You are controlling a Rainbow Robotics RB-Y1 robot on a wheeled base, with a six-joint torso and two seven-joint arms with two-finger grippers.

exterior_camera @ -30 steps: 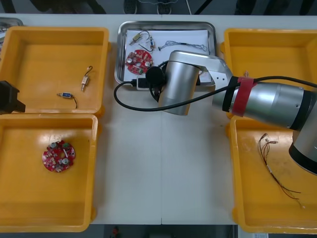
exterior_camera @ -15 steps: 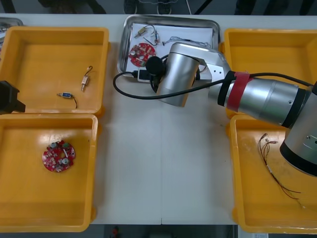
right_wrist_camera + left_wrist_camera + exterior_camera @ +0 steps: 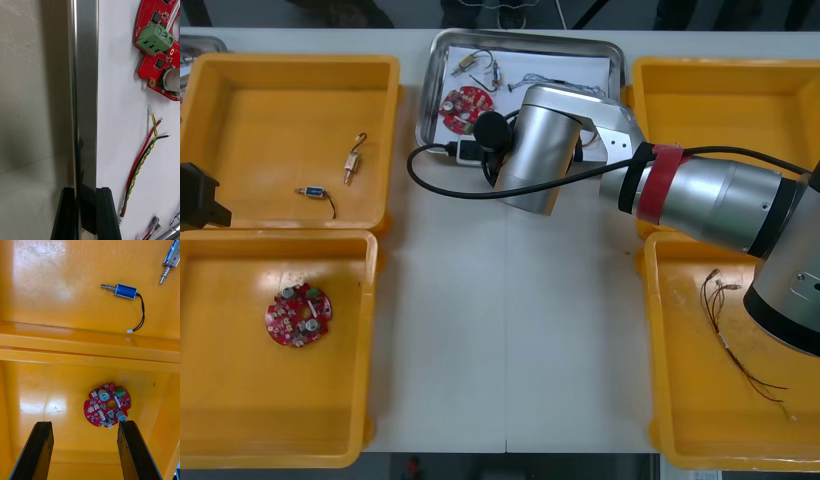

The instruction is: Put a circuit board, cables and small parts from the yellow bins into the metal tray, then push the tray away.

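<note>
The metal tray [image 3: 424, 112], white inside, lies at the table's far middle. It holds a red circuit board [image 3: 463, 108], cables and small metal parts [image 3: 477, 68]. My right arm's wrist [image 3: 538, 150] hangs over the tray's near edge. In the right wrist view my right gripper [image 3: 87, 212] is shut on the tray's shiny rim [image 3: 85, 93], one finger on each side. Inside the rim lie the circuit board [image 3: 159, 48] and a red and yellow cable [image 3: 140, 165]. My left gripper [image 3: 86, 450] stands open above another circuit board [image 3: 108, 409] in the near left bin.
The far left yellow bin [image 3: 270, 110] holds two small metal parts [image 3: 355, 157]. The near left bin [image 3: 240, 400] holds a circuit board [image 3: 298, 315]. Thin cables [image 3: 728, 335] lie in the near right bin [image 3: 690, 420]. The far right bin [image 3: 720, 100] flanks the tray.
The tray slid toward the table's far edge with my right gripper on its rim, then held still over the last half second. The left arm has not moved.
</note>
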